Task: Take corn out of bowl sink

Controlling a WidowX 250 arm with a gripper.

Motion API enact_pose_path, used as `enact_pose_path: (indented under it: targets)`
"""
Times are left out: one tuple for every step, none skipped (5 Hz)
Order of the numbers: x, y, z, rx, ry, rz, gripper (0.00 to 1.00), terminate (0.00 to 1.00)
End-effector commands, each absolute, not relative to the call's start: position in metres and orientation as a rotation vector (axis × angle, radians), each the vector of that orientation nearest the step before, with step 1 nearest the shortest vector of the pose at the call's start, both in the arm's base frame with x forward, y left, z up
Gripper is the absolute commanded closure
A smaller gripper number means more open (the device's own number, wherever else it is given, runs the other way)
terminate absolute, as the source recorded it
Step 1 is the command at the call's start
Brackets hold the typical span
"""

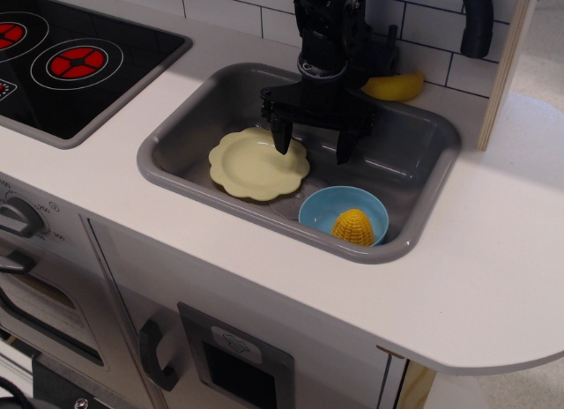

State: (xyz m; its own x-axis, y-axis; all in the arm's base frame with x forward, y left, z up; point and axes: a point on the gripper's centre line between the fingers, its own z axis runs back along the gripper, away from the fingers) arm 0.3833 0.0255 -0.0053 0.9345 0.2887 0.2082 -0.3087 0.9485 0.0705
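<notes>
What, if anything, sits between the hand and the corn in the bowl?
Nothing visible. The hand hangs open above the sink, beside the plate. The corn lies uncovered in the bowl, its top exposed.

You see the corn (352,226), a stubby yellow cob with bumpy kernels, sitting dome-up inside the bowl (322,208). That small, round, light blue bowl stands upright in the front right corner of the grey sink (176,149).

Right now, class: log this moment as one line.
gripper: open, above sink | corn: in bowl | plate: beside bowl
</notes>
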Motion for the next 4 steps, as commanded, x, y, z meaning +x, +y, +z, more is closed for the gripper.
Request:
enact_pose_path:
  targets:
    - [0.383,0.026,-0.005,0.103,-0.197,0.306,0.00,0.00]
    - [0.379,0.016,0.022,0.070,-0.212,0.292,0.00,0.00]
    - [0.369,0.009,0.041,0.019,-0.220,0.289,0.00,0.00]
    - [0.358,-0.001,0.044,0.000,-0.191,0.273,0.00,0.00]
